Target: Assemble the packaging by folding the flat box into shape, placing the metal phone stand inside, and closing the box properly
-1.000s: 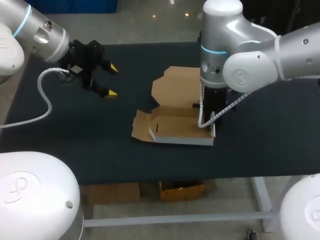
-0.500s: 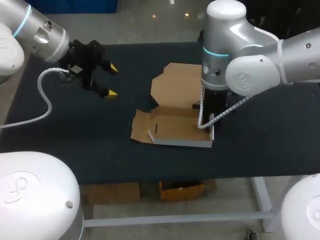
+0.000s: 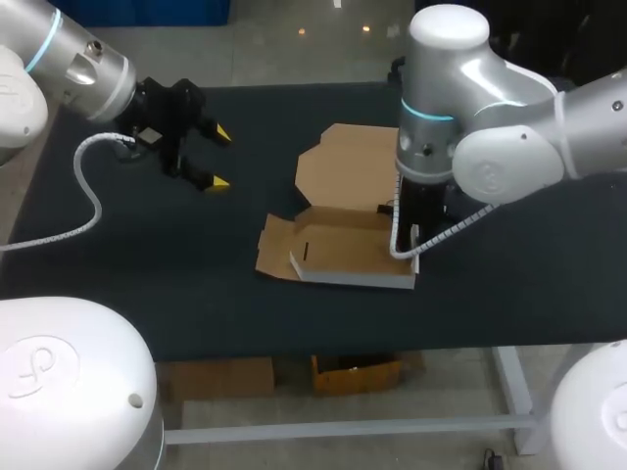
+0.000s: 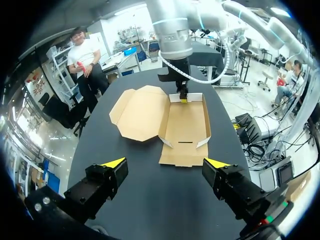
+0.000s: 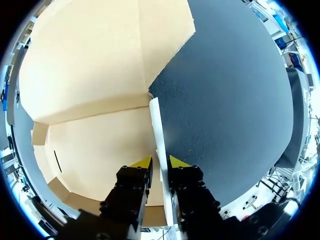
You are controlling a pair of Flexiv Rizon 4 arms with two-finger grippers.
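Box (image 3: 343,250) sits mid-table. Pretty sure the right gripper (image 5: 160,162) is pinching its right side wall (image 5: 156,125), which runs straight ahead of the fingers. Meanwhile the left gripper (image 3: 219,157) hangs wide open, well apart.

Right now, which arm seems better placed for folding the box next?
Right. The right fingers straddle the box's upright side wall, seemingly pinching it; the left fingers hang open, away from the box.
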